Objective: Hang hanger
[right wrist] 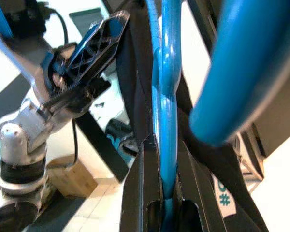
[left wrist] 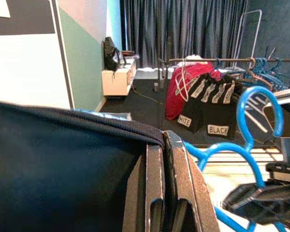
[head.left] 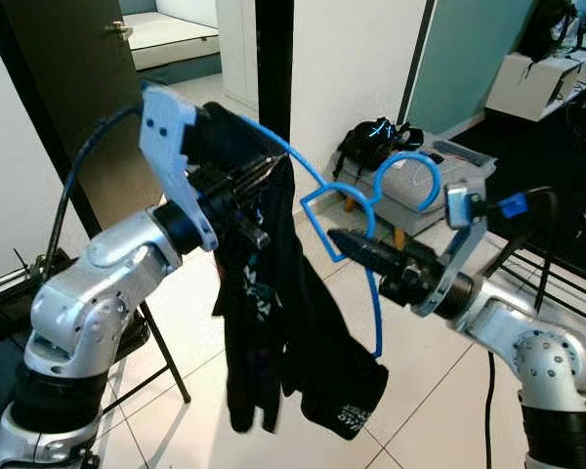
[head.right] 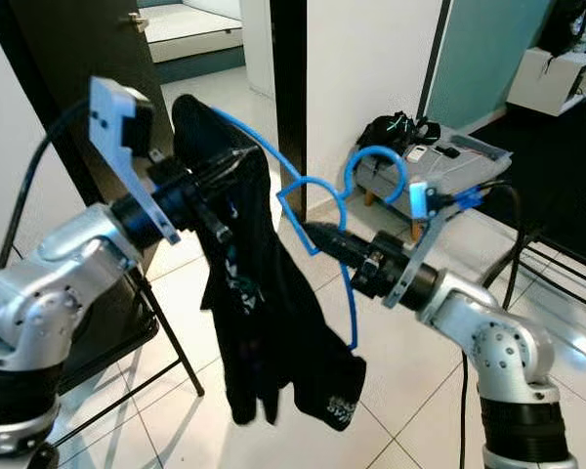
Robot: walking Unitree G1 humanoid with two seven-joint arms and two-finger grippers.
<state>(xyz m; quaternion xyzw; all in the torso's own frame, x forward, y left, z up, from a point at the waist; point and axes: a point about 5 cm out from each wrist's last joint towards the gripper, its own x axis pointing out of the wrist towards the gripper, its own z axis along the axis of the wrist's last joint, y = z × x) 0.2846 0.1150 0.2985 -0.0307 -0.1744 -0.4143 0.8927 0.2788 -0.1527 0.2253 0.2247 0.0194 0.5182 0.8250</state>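
Note:
A blue plastic hanger (head.left: pixel 361 210) is held in the air between my two arms, its hook (head.left: pixel 410 176) pointing up and to the right. A black garment (head.left: pixel 273 322) with white print drapes over the hanger's left shoulder and hangs down. My left gripper (head.left: pixel 259 176) is shut on the edge of the black garment. My right gripper (head.left: pixel 344 239) is shut on the hanger's blue bar (right wrist: pixel 166 145) near the neck. In the left wrist view a clothes rail (left wrist: pixel 208 60) with hanging clothes stands far across the room.
A black folding chair (head.left: pixel 146 342) stands under my left arm. A grey padded stool (head.left: pixel 420 191) with a black bag (head.left: pixel 371 147) sits behind the hanger, beside a dark pillar (head.left: pixel 273 68). Cables and a metal frame (head.left: pixel 557 274) lie on the right. White tiled floor (head.left: pixel 195 401) spreads below.

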